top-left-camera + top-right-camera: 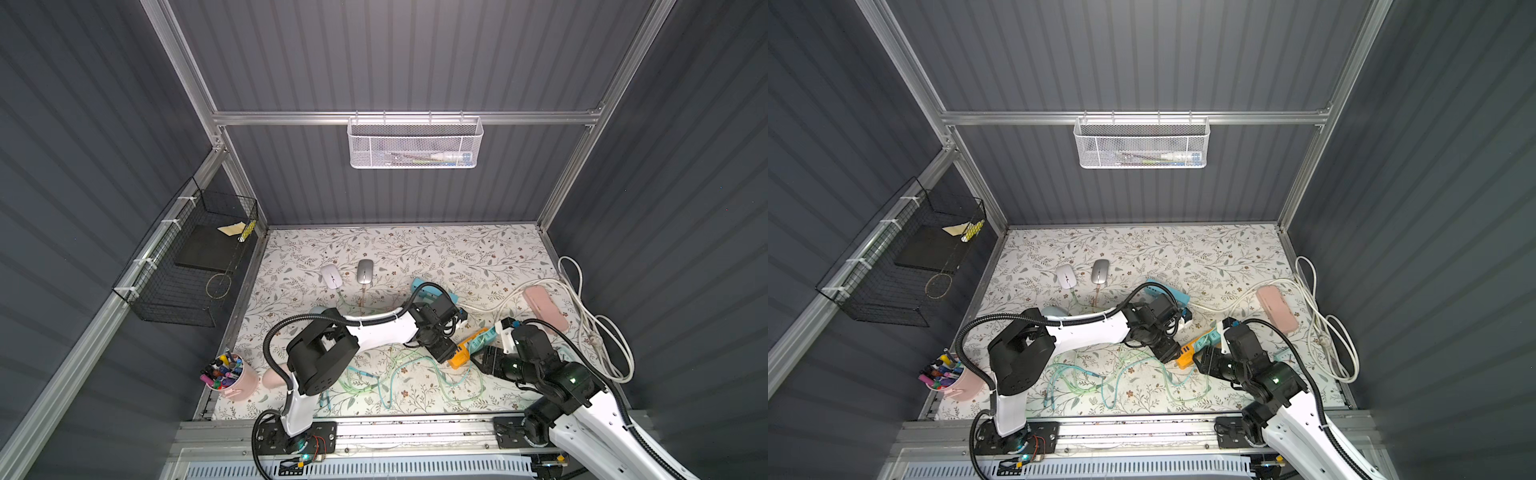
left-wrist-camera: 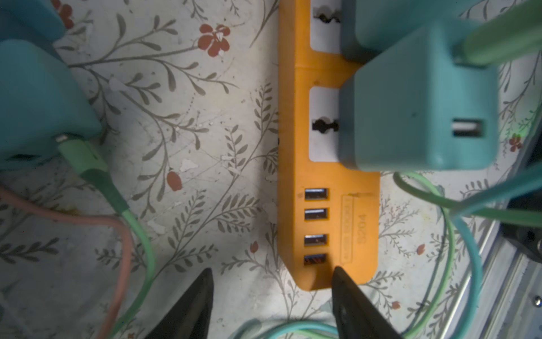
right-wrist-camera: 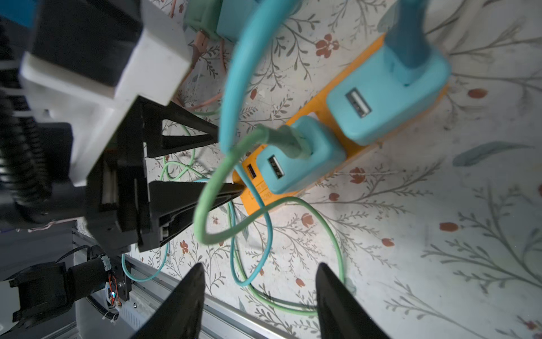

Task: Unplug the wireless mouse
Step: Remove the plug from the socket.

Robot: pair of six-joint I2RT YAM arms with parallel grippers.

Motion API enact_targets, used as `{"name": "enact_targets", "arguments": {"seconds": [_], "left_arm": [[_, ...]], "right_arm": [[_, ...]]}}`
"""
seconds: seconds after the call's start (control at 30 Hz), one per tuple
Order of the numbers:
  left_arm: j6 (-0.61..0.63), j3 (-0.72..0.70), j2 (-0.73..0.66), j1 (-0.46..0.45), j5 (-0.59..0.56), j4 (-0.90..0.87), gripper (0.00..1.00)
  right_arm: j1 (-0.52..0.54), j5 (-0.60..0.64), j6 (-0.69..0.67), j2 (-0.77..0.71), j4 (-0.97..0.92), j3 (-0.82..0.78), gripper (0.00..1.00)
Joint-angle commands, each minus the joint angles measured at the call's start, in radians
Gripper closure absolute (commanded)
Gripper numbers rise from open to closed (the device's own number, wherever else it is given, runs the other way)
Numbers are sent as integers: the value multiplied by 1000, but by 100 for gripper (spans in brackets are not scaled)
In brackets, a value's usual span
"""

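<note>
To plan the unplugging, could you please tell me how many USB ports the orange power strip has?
4. The ports sit in one row on the orange power strip, between a teal charger and the strip's end by the left gripper. More may hide under the chargers.

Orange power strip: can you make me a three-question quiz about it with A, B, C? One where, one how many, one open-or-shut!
1. Where is the left gripper along the orange power strip?
A far away, up high
B at its USB end
C at its socket end

2. How many USB ports sit in a row on the strip?
A two
B four
C six

3. How do the left gripper's jaws stand?
A open
B shut tight
C squeezing the strip

Answers:
1 B: in the left wrist view its fingertips reach the end that has the ports.
2 B: four slots show in one row.
3 A: there is a wide gap between them and nothing is held.
</note>
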Motion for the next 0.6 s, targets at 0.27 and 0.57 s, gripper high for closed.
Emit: {"name": "enact_targets", "arguments": {"seconds": [0.27, 0.57], "left_arm": [[31, 115, 81, -18, -45, -68, 35], [44, 85, 80, -21, -69, -69, 37]], "right_arm": [[-3, 153, 86, 135, -159, 229, 1], [-23, 56, 279, 337, -245, 416, 1]]}}
